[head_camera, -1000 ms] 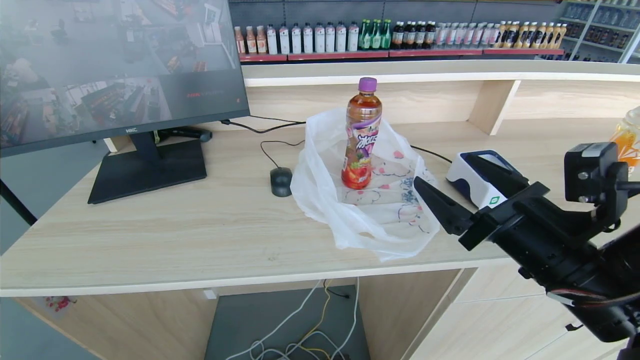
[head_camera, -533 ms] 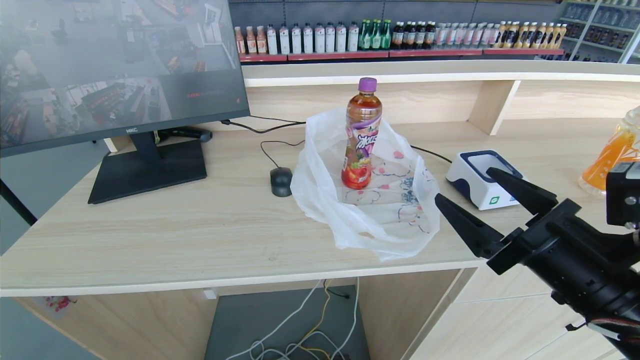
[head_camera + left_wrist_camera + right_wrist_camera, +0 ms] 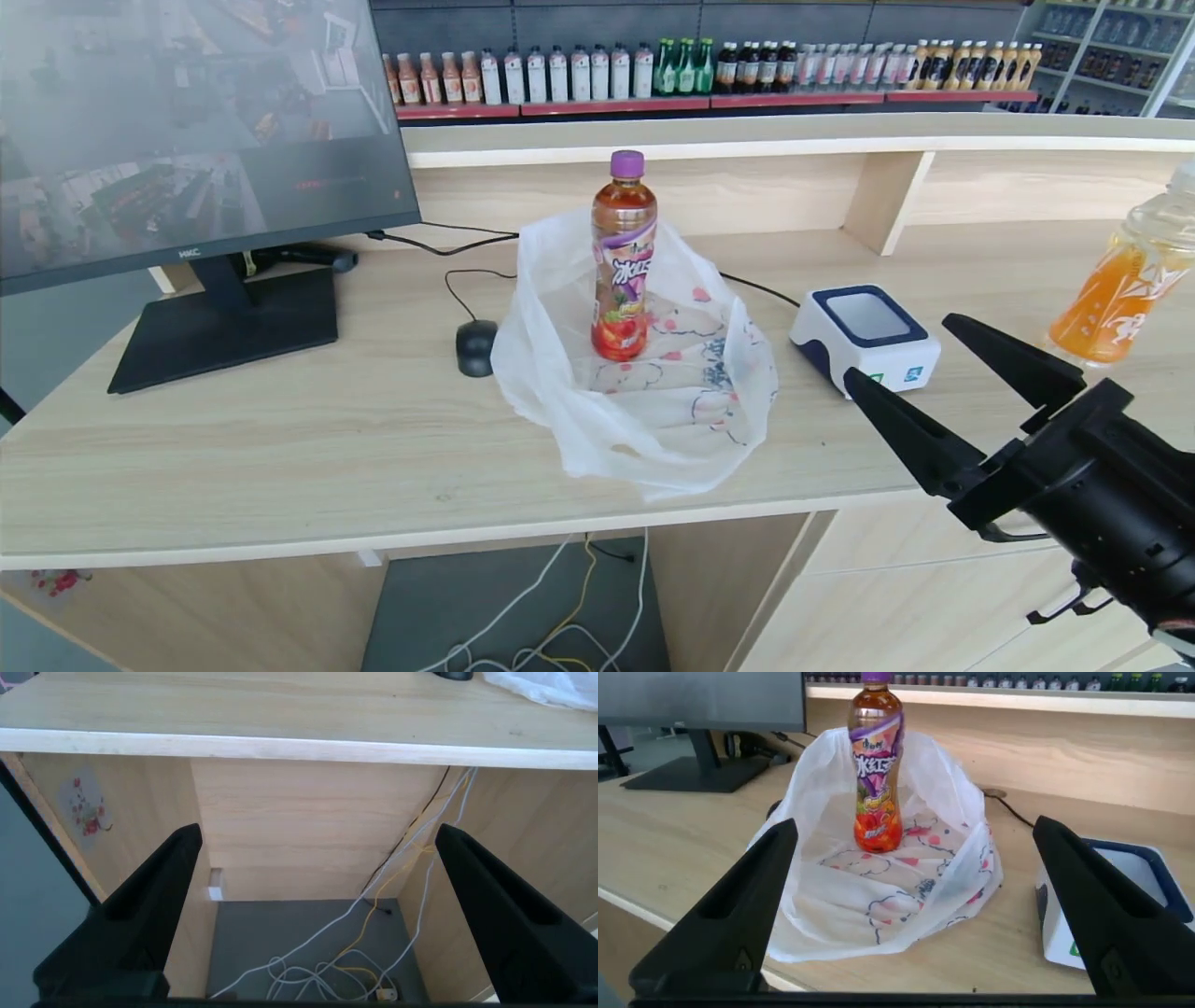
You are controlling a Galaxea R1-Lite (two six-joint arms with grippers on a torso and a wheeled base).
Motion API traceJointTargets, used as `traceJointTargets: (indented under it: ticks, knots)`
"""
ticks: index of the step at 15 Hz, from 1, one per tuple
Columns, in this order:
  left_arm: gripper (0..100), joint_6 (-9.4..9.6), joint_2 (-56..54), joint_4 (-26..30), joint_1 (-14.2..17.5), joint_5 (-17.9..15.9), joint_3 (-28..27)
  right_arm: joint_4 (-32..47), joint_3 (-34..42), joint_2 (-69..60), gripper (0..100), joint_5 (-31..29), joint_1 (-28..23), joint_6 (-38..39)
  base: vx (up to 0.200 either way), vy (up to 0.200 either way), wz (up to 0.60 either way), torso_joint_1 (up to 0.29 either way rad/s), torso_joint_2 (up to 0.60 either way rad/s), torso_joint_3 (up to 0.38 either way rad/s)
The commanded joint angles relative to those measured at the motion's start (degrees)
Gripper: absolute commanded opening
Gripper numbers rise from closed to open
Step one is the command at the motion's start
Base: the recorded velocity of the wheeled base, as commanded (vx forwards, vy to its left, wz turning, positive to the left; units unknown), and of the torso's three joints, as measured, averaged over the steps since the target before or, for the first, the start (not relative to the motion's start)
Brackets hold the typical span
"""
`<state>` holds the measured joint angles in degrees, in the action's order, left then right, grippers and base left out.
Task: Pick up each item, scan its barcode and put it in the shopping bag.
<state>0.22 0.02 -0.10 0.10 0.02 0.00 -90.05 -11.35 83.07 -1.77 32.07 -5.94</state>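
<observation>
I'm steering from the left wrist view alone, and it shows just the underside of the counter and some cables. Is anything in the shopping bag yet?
Observer: Yes. A purple-capped bottle stands upright inside the open shopping bag.
Operator: Any item outside the bag?
Observer: An orange drink bottle stands on the counter at the robot's far right, well apart from the bag.
Operator: Where is the other arm?
Observer: The right gripper hangs open and empty near the counter's front edge, in front of the scanner.
</observation>
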Motion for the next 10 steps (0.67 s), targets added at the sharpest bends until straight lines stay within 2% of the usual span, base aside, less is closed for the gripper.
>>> traceJointTargets:
  ticks: [1,10]
  knots:
    - [100,-0.13,-0.02,0.01,-0.01,-0.02,0.0,0.05,0.28,-0.71,100,0.01,-0.61,-0.13,0.0,-0.2,0.0,0.002,0.0,0.012]
    - [100,-0.31,-0.02,-0.08,-0.01,0.06,0.0,0.05,-1.31,-1.33,100,0.27,-0.43,-2.15,0.0,-0.2,0.0,0.003,0.0,0.003]
